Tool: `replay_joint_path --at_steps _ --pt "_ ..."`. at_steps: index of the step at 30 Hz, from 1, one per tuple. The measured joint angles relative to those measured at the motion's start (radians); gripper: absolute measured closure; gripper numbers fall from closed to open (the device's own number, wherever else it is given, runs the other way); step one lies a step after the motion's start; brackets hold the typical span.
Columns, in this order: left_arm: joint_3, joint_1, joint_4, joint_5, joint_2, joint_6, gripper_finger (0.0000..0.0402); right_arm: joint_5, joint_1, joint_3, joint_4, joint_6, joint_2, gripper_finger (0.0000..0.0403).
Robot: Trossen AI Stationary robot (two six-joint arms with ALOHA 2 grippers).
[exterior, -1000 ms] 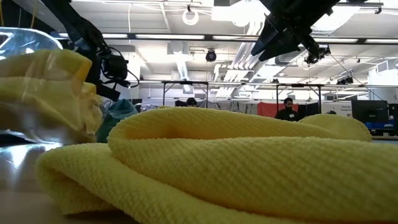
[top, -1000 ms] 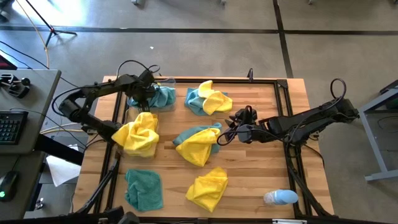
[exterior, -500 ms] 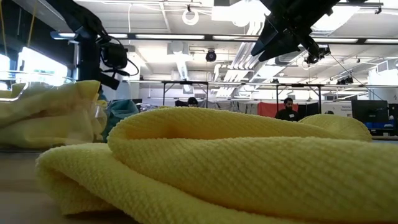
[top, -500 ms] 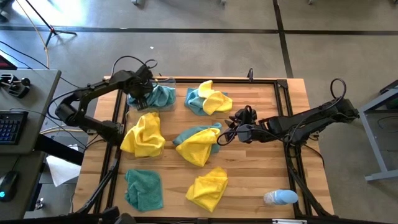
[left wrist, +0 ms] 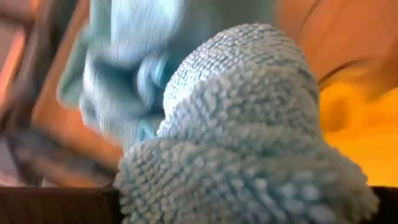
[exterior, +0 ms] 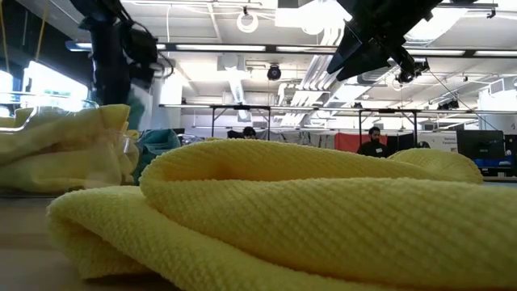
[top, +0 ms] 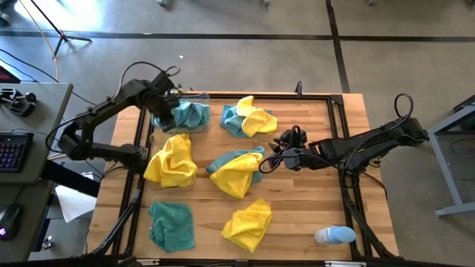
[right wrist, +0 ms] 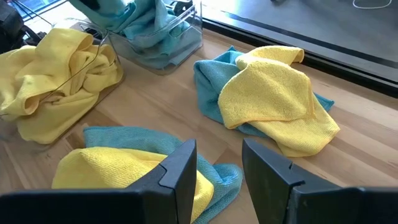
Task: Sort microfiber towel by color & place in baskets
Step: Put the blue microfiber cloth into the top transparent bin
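My left gripper (top: 171, 103) hangs above the far-left clear basket (top: 200, 126), shut on a teal towel (left wrist: 249, 124). That basket holds teal towels (right wrist: 155, 31). A second clear basket (top: 151, 176) in front of it holds yellow towels (top: 171, 160). Loose on the table lie a teal-and-yellow heap (top: 249, 117) at the back, another heap (top: 236, 170) in the middle, a teal towel (top: 172, 226) and a yellow towel (top: 249, 222) near the front. My right gripper (right wrist: 217, 165) hovers open, right of the middle heap, nothing between its fingers. My left gripper comes from above, pointing down, and has a bunched part of the teal towel (left wrist: 236, 155). The bunch fills the wrist view and hides the fingers. The towel hangs below the gripper (right wrist: 115, 12) over the teal basket; whether its lower end is clear of the towels there, I cannot tell.
A small pale-blue-and-white rounded object (top: 334, 236) lies at the near right corner. Black frame rails (top: 338, 141) run along the table's edges. Bare wood shows on the right half of the table (top: 312, 200).
My left gripper has risen from down in the teal basket, carrying the teal towel up with it and turning a little. In the low view the yellow towels and their clear basket stood higher a second ago and have settled lower.
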Motion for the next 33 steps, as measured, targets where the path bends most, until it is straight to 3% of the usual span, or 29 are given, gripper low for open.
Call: replay_joint_path --at_steps 3,5,9,12,13,16,17,18,20,21,24,25,28,29,33 --pt "0.004 0.001 0.052 -0.093 -0.035 0.006 0.0230 0.000 0.000 0.000 0.000 -0.006 0.000 0.0279" --pt "0.004 -0.001 0.075 -0.154 -0.042 -0.084 0.0230 0.000 0.000 0.000 0.001 -0.006 0.000 0.0279" --pt "0.011 -0.004 0.060 -0.029 -0.044 -0.124 0.0230 0.000 0.000 0.000 0.001 -0.007 0.000 0.0279" --pt "0.012 -0.002 0.086 -0.164 -0.033 -0.167 0.0230 0.001 0.000 0.000 0.001 -0.019 0.000 0.0279" --pt "0.013 0.000 0.086 -0.163 -0.027 -0.203 0.0230 0.000 0.000 0.000 0.001 -0.019 0.000 0.0279" --pt "0.013 -0.003 0.019 0.114 -0.027 -0.142 0.0230 -0.003 0.000 0.000 0.002 -0.017 0.000 0.0279" --pt "0.013 -0.007 0.004 0.137 -0.028 -0.094 0.0230 -0.003 0.000 0.000 0.002 -0.015 0.000 0.0279" --pt "0.013 -0.007 0.008 0.088 -0.028 -0.092 0.0230 -0.004 0.000 0.000 0.002 -0.015 0.000 0.0279" --pt "0.013 0.001 0.054 -0.118 -0.024 -0.196 0.0230 -0.004 0.000 0.000 0.004 -0.015 0.000 0.0279" --pt "0.013 0.004 0.075 -0.149 -0.023 -0.245 0.0230 -0.005 0.000 0.000 0.006 -0.015 0.000 0.0279" --pt "0.027 0.011 0.038 0.124 -0.037 -0.181 0.0230 -0.006 0.000 0.000 0.008 -0.015 0.000 0.0279" --pt "0.029 0.010 0.037 0.145 -0.043 -0.146 0.0230 -0.006 0.000 0.000 0.008 -0.015 0.000 0.0279" --pt "0.030 0.013 0.115 -0.041 -0.045 -0.244 0.0230 -0.008 0.000 0.000 0.010 -0.015 0.000 0.0279" --pt "0.031 0.016 0.135 -0.060 -0.044 -0.293 0.0230 -0.010 0.000 0.000 0.010 -0.015 0.000 0.0279" --pt "0.043 0.013 0.126 0.097 -0.046 -0.277 0.0230 -0.028 0.001 0.000 0.011 -0.014 0.000 0.0279"
